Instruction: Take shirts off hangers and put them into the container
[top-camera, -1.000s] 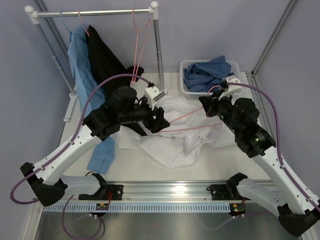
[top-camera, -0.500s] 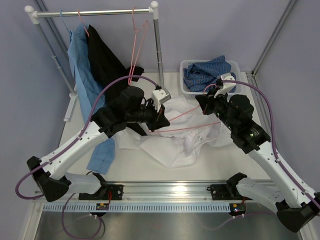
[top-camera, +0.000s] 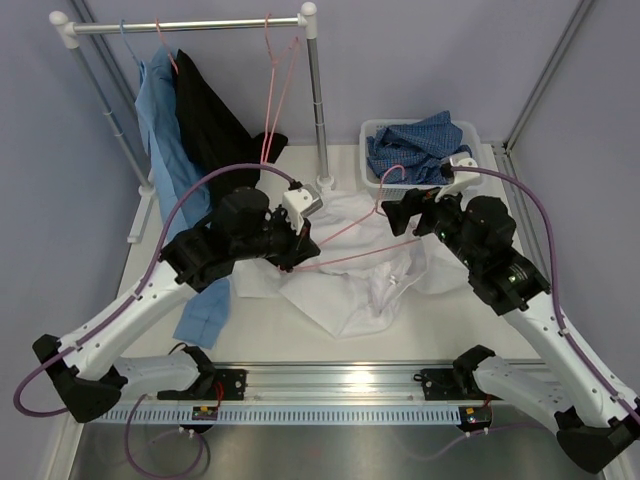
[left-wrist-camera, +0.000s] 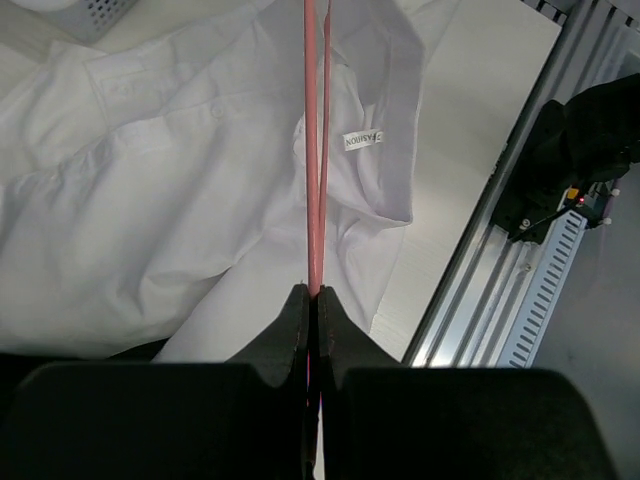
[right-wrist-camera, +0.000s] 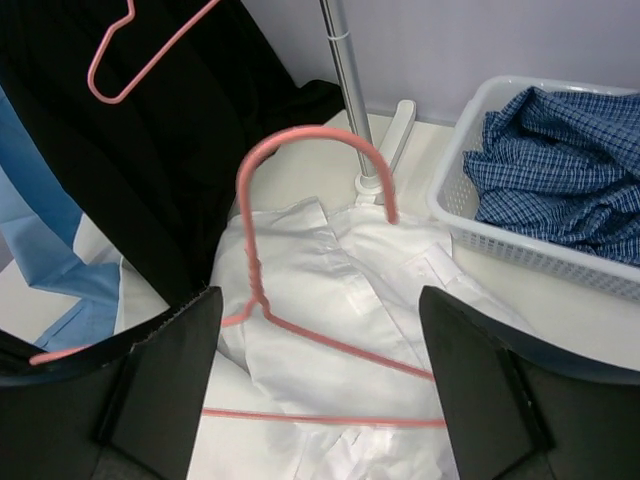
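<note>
Pink wire hanger (right-wrist-camera: 305, 129) lies across white shirt (top-camera: 350, 290), just beside container (right-wrist-camera: 520, 255). Left gripper (left-wrist-camera: 313, 300) pinches its wire; right gripper (right-wrist-camera: 320, 295) gapes empty. Likely step: freeing the shirt. Next: pull hanger clear, bin shirt.

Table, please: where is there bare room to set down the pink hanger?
Bare strip between the white shirt and the front rail; small patch between rack post and basket. The centre is crowded by that shirt.

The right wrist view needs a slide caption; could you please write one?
Open right gripper facing the pink hanger over the white shirt; checked shirt in the basket.
</note>
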